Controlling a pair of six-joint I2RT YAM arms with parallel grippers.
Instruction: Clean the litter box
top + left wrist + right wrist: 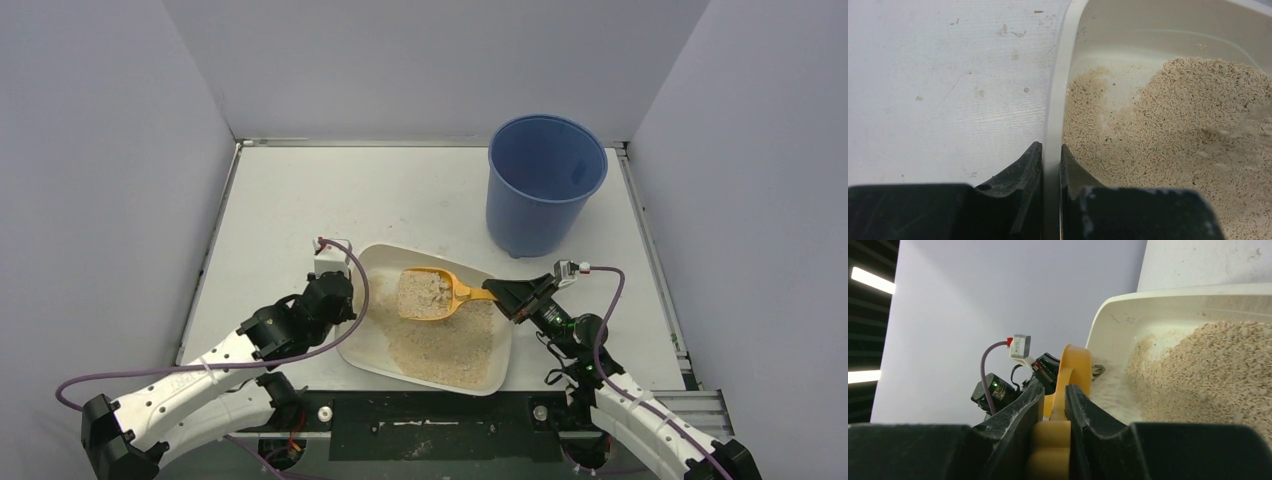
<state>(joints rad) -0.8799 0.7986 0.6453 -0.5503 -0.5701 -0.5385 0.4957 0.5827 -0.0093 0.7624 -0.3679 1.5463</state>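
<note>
The off-white litter box (385, 258) lies near the table's front, holding beige litter (440, 345). My left gripper (335, 290) is shut on its left rim (1052, 130), one finger outside and one finger (1070, 167) inside on the litter. My right gripper (510, 297) is shut on the handle of the orange scoop (445, 292), which hangs over the box with a heap of litter in it. In the right wrist view the scoop's handle (1053, 440) sits between the fingers and litter falls from the scoop (1075, 367) into the box (1113, 315).
A tall blue bucket (545, 185) stands at the back right of the table, behind the litter box. White walls enclose the table on three sides. A few stray crumbs lie on the table (948, 90) left of the box.
</note>
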